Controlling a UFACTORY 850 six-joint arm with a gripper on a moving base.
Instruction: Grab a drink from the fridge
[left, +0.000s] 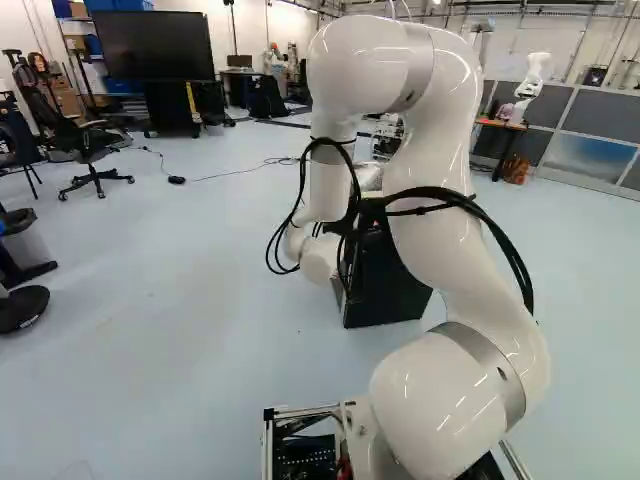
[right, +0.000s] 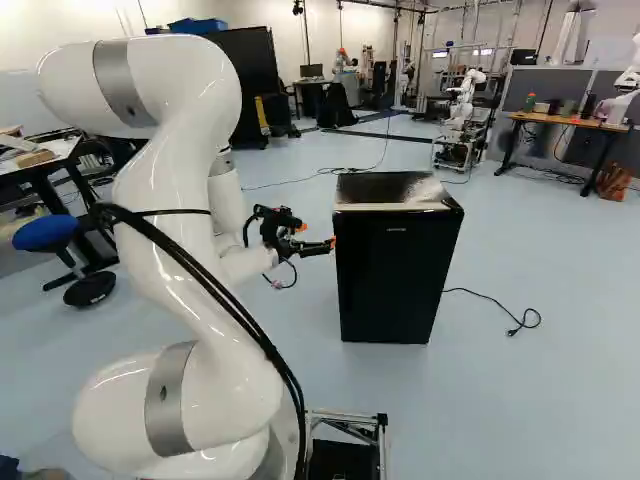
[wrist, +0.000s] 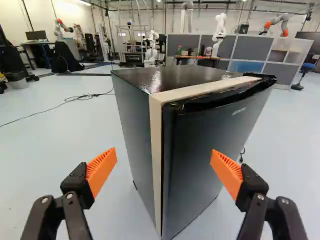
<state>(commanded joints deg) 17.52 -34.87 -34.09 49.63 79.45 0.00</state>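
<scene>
In the right base view my gripper (right: 318, 246) is beside the upper left part of the small black fridge (right: 392, 270). In the wrist view the gripper (wrist: 164, 159) stands wide open, with nothing held between its orange pads. Ahead of it, the fridge (wrist: 131, 120) turns a vertical front corner toward the gap between the fingers. A pale strip (wrist: 156, 150) runs down that corner and across the top, between the cabinet and the dark door (wrist: 205, 135). The door appears closed against the body. The inside is hidden and no drink can be seen.
A cable (right: 500, 310) lies on the floor beside the fridge in the right base view. Farther back stand a desk (right: 570, 122), grey partitions (wrist: 250, 50) and another robot (right: 466, 98). An office chair (left: 90, 145) is at the left of the left base view.
</scene>
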